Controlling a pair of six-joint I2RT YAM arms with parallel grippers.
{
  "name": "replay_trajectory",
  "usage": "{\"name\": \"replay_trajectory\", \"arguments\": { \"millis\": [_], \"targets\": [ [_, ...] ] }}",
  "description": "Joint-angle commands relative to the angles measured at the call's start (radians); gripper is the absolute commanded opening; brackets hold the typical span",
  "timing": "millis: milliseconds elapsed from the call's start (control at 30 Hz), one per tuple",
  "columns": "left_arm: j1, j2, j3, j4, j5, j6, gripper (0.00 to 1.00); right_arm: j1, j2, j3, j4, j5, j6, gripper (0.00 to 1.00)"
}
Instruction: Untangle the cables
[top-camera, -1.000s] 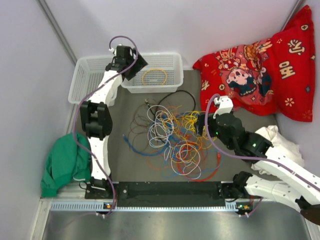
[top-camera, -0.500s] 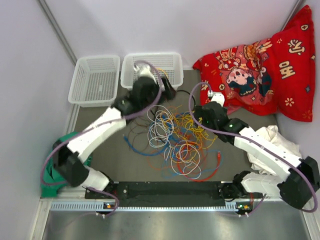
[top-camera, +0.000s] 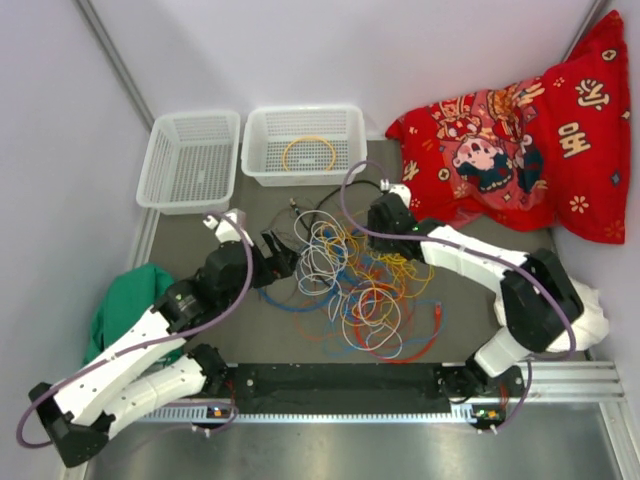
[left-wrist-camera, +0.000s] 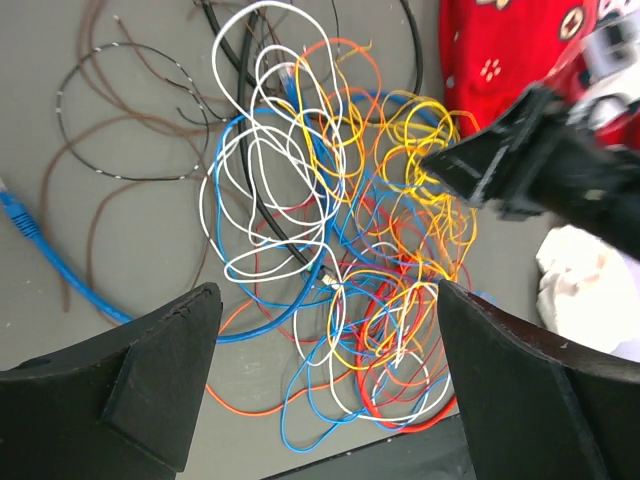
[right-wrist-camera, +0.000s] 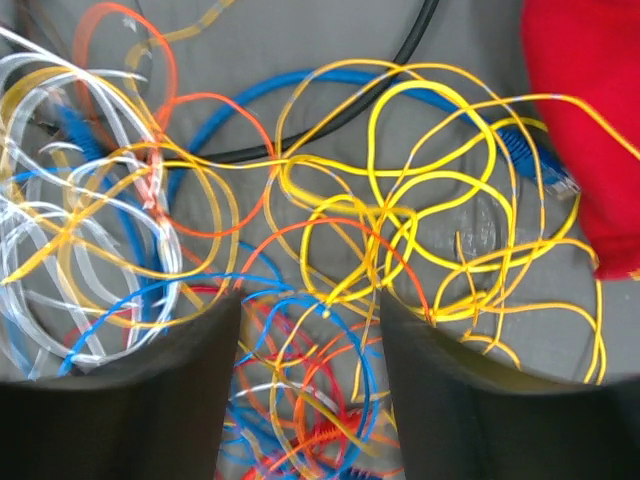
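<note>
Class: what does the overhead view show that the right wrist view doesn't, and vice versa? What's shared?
Overhead only: a left white mesh plastic basket, a right white mesh plastic basket holding a yellow cable ring, and a green cloth. Wrist only: the gap of the half-open, closing right claw, with yellow wire loops seen between its jaws. Both: the tangled pile of thin coloured cables and the red fabric cushion.
</note>
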Motion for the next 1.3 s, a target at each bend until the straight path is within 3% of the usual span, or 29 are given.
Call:
{"name": "replay_trajectory", "arguments": {
  "millis": [0,33,100,267,400,500,700,967,1133,1267],
  "targets": [
    [0.000,-0.022,-0.021,-0.068,-0.049,-0.027,0.92,-0.009,0.064,0.080,-0.013,0.002,0.019,0.38],
    [0.000,-0.021,-0.018,-0.081,-0.048,-0.027,0.92,-0.011,0.067,0.091,-0.020,0.002,0.019,0.19],
    [0.000,-0.018,-0.015,-0.082,-0.046,-0.024,0.92,-0.011,0.048,0.091,-0.027,0.001,0.017,0.00],
    [0.000,-0.025,-0.002,-0.072,-0.060,-0.009,0.92,0.022,-0.162,0.123,-0.044,0.010,-0.045,0.00],
    [0.000,-0.028,0.010,-0.021,-0.081,0.022,0.93,0.127,-0.327,0.232,-0.036,-0.011,-0.160,0.00],
    [0.000,-0.024,0.028,0.052,-0.093,0.054,0.99,0.158,-0.360,0.437,-0.096,-0.086,-0.197,0.00],
    [0.000,0.001,0.078,0.281,-0.012,0.149,0.99,0.163,-0.361,0.692,-0.200,-0.160,-0.191,0.00],
    [0.000,0.071,0.036,0.726,0.210,0.296,0.99,0.163,-0.402,0.700,-0.185,-0.257,-0.086,0.00],
    [0.000,0.137,-0.034,1.011,0.268,0.307,0.99,0.163,-0.419,0.706,-0.182,-0.346,-0.029,0.00],
    [0.000,0.165,-0.008,1.024,0.290,0.313,0.99,0.163,-0.463,0.657,-0.201,-0.334,-0.026,0.00]
  ]
}}
